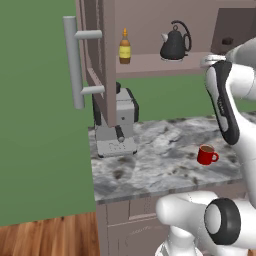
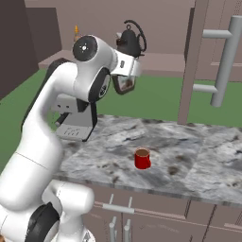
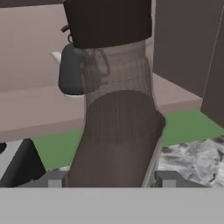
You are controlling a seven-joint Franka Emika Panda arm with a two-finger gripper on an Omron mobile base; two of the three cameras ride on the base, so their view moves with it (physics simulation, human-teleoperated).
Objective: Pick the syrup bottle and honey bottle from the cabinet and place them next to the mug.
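Observation:
The syrup bottle (image 3: 118, 122), dark brown with a black cap, stands large and tilted between my fingertips in the hand view. My gripper (image 3: 111, 177) is shut on it. In the right base view the gripper (image 2: 125, 81) holds the bottle in the air in front of the cabinet shelf (image 1: 165, 67), above the counter. The honey bottle (image 1: 124, 47), small and amber, stands on the shelf at the left, also seen far back (image 2: 76, 32). The red mug (image 1: 206, 155) sits on the marble counter (image 2: 142, 159), below and nearer than the gripper.
A black kettle (image 1: 175, 42) stands on the shelf right of the honey bottle (image 3: 70, 72). The cabinet door (image 1: 102, 60) hangs open with its grey bar handle (image 1: 75, 62). A silver coffee machine (image 1: 117, 127) stands at the counter's left end.

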